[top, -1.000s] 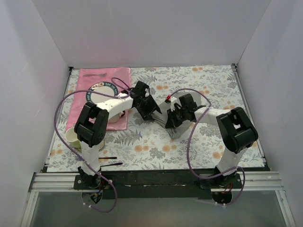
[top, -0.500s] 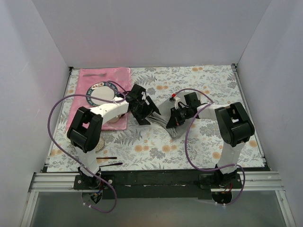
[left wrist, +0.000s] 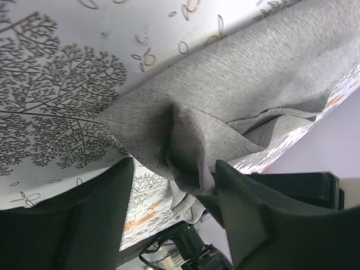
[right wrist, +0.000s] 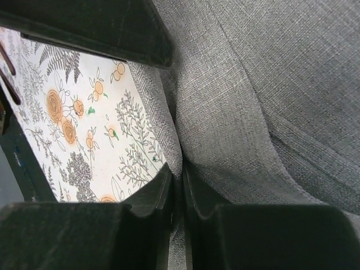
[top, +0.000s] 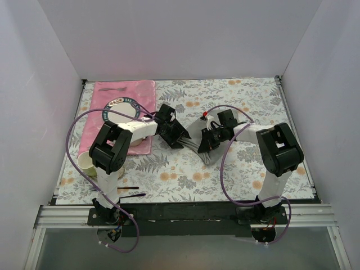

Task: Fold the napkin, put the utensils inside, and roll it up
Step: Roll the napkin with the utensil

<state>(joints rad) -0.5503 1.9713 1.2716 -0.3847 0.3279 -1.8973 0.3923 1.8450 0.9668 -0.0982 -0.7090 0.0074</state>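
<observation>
The napkin (top: 209,156) lies bunched at centre frame. The left gripper (left wrist: 174,169) straddles a raised fold, jaws wide; the right gripper (right wrist: 177,177) pinches its edge, jaws narrow. The contents of the cup (top: 83,164) at lower left cannot be seen.

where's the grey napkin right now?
Top view: the napkin lies bunched mid-table, between the left gripper and the right gripper, to the right of the pink placemat.

— Arms?
— Left arm (top: 112,149) and right arm (top: 278,149) both reach inward, tips near each other.
— Grippers?
— Left gripper (left wrist: 174,166) jaws apart; right gripper (right wrist: 177,174) nearly closed, pinching a napkin (right wrist: 270,84) fold.
</observation>
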